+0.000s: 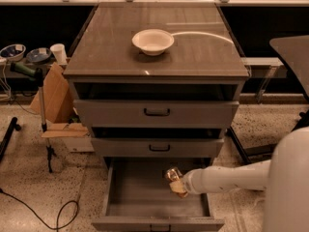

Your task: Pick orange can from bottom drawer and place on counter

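The robot's white arm reaches in from the lower right of the frame, its gripper (177, 184) above the open bottom drawer (137, 193) at bottom centre. The tan fingers are closed on the small orange can (171, 173), held over the drawer's right half. Above, at upper centre, a white bowl (152, 41) rests on the glossy counter (108, 57).

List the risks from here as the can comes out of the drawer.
1. The claw grips the can above the bottom drawer, in front of the middle drawer. A straight lift could knock the can loose.
2. The bowl sits in the middle of the counter. A careless set-down could bump it.
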Controlling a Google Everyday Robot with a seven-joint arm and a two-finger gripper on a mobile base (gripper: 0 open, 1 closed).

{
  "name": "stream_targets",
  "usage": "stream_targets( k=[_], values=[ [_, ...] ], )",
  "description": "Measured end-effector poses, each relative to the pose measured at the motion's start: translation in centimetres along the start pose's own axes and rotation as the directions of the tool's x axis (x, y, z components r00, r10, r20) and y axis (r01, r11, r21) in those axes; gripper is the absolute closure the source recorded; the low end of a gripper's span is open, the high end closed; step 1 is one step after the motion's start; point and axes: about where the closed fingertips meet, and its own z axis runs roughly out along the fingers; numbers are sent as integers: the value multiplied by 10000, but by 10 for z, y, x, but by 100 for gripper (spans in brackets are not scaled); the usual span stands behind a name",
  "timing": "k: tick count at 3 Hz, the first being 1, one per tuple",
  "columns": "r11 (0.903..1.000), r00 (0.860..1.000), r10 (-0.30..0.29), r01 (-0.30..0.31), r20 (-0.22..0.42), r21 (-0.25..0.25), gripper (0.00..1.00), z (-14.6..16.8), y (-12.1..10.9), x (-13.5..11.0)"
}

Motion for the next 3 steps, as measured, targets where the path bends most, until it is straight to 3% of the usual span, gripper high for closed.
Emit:
stream_targets(
  k=[1,2,3],
  values=[
    [9977,9985,-473,459,262,503,100,-74,-4,-18],
    [9922,9946,-984,956,317,802,100,-129,-4,-37],
    [9811,9892,-1436,1387,276,1349,100,-187,-3,-58]
  ],
)
